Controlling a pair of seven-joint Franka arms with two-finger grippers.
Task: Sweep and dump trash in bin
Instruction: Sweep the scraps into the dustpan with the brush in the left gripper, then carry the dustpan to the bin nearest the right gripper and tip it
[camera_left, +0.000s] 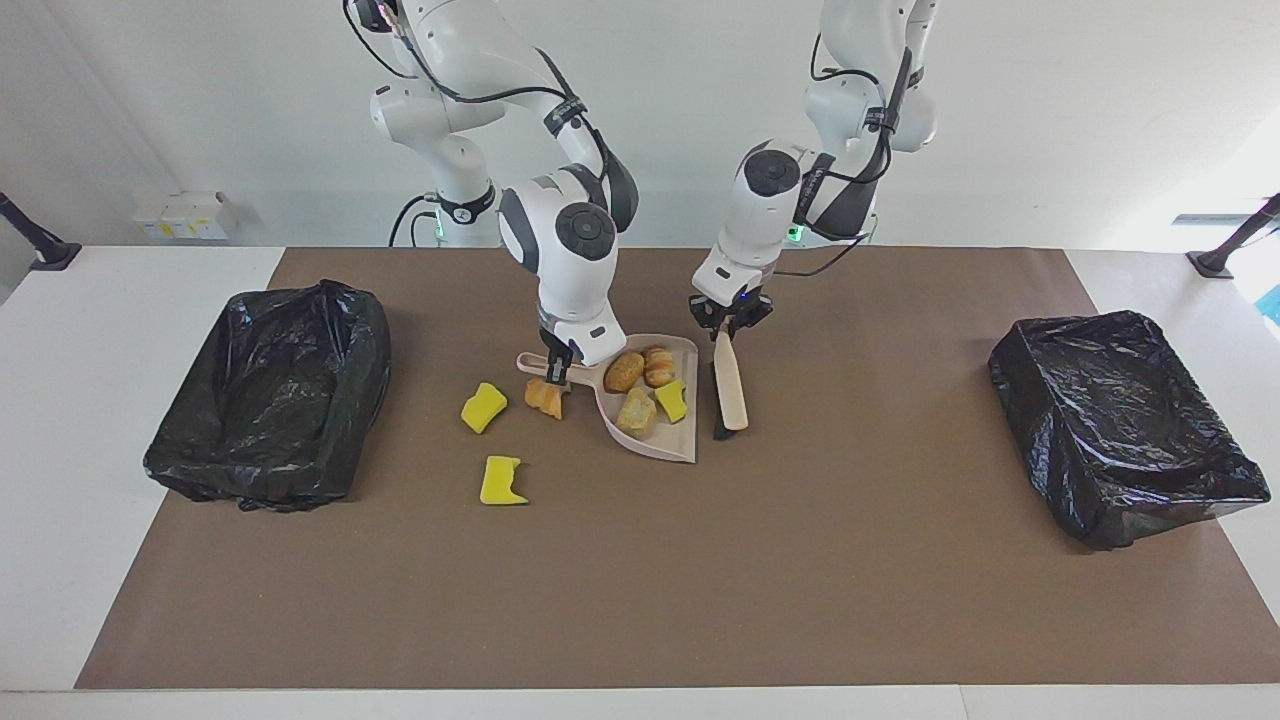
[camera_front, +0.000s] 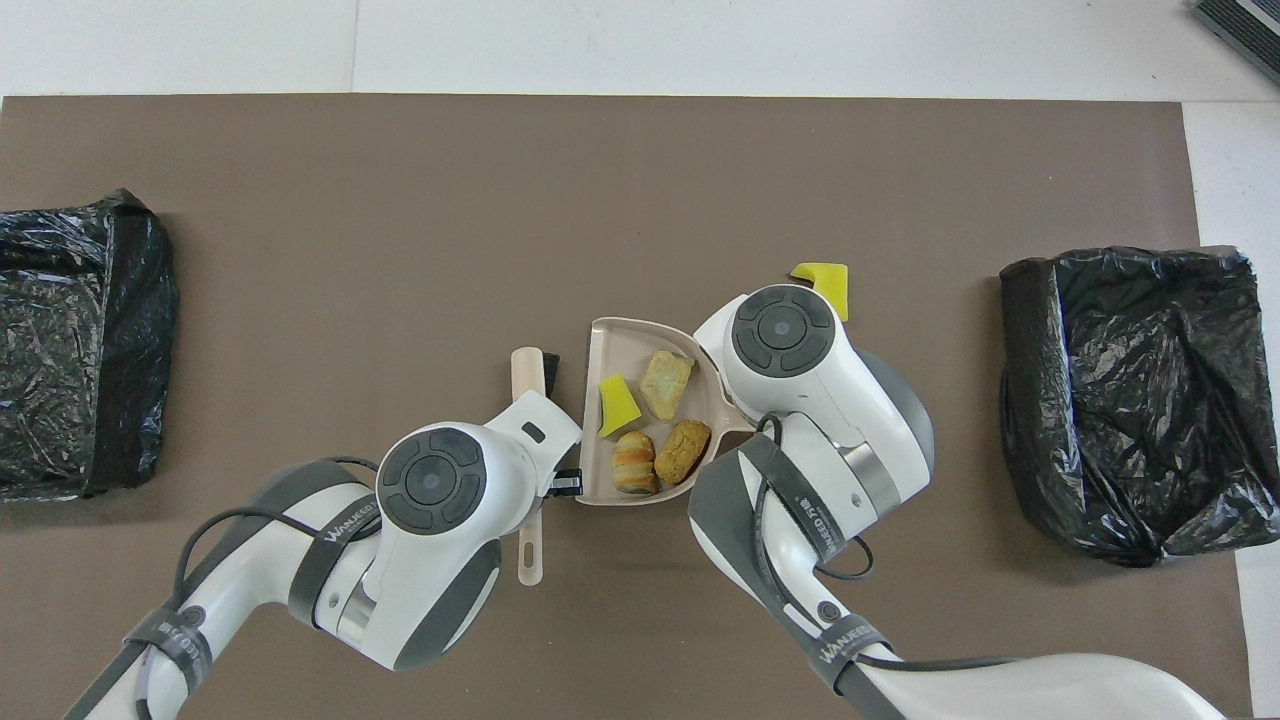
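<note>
On dustpan (camera_left: 668, 446) — four trash pieces (camera_left: 636, 411), three outside (camera_left: 500, 481), two bins (camera_left: 268, 395).

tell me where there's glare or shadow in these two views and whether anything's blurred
Facing view: glossy highlights on the black bin liner at the left arm's end, soft short shadows beside the dustpan, nothing blurred. Overhead view: crinkle glare on both liners, even light on the brown mat.
</note>
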